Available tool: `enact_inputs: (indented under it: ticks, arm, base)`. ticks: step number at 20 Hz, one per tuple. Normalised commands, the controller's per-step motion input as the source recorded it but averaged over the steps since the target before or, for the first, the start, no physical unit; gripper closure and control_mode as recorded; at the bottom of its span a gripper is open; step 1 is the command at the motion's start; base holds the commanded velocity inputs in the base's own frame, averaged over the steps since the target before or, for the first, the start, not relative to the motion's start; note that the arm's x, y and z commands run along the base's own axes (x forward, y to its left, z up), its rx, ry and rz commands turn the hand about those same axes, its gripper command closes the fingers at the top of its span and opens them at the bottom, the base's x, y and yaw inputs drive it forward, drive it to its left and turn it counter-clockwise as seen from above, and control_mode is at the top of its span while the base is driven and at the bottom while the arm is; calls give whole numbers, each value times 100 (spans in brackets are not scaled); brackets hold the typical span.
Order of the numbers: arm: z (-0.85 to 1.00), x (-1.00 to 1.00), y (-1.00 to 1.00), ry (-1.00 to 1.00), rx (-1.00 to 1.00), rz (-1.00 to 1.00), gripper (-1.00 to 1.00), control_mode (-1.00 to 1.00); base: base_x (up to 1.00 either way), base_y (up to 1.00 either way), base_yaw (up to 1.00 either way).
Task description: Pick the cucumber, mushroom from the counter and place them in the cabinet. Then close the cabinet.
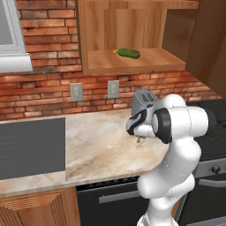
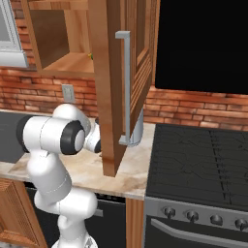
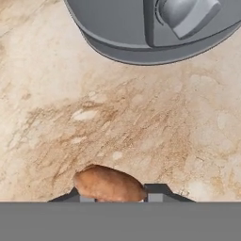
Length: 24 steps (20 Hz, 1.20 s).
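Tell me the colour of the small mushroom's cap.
Brown, clearest in the hand view: small mushroom.

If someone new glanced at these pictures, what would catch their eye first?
Probably the green cucumber lying on the shelf of the open cabinet. Next, the gripper low over the counter in front of the toaster, with the brown mushroom between its fingertips.

Hand view: the mushroom (image 3: 109, 184) is cut off below by the grey band; its stem is hidden. The toaster (image 3: 155, 28) is cropped by the top edge. Right base view: the open cabinet door (image 2: 114, 87) hides the claw and most of the toaster.
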Motion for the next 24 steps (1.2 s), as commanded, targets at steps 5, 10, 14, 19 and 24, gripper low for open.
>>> enact_inputs:
  ticks: [5,10,14,19,24]
  arm:
    - [-12,0,24,-1,-3,7,100,-100]
    - [14,-5,29,-4,-1,16,100,-100]
    - [81,-18,18,-1,-2,10,100,-100]
    - [90,-22,16,4,-5,3,100,-100]
    - [82,-40,1,7,-5,0,100,-100]
  base:
    - [0,0,0]
    - [0,0,0]
    - [0,0,0]
    - [0,0,0]
    - [0,0,0]
